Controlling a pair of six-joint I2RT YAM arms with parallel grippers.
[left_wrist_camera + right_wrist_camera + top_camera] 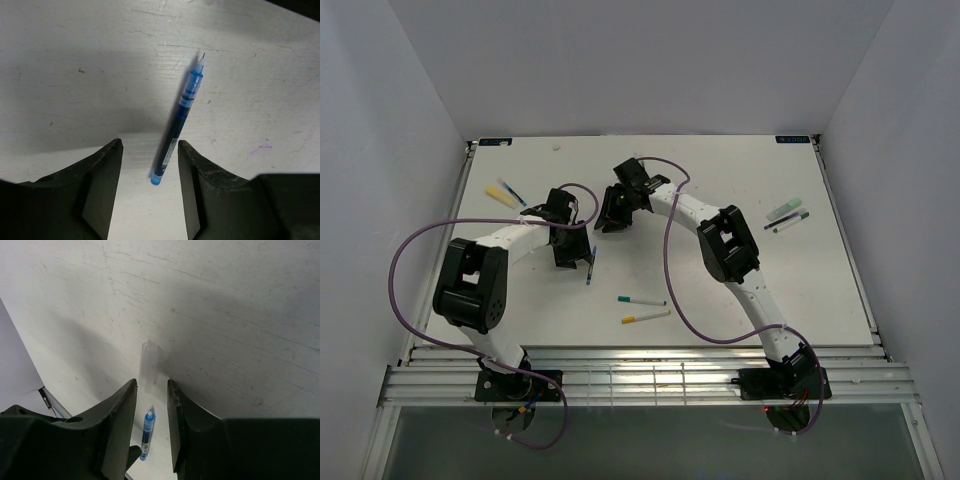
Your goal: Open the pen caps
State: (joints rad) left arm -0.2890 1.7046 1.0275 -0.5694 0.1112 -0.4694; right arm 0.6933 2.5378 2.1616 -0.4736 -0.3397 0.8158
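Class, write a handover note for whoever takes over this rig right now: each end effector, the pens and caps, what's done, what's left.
Left end effector: open, blue pen loose between its fingers, tip bare.
Right end effector: jaws parted, clear cap at its tips, apparently not gripped.
Done: blue pen uncapped.
To do: green-ended pen and yellow-ended pen mid-table, pens at far left, pens at right; their cap state is too small to tell.
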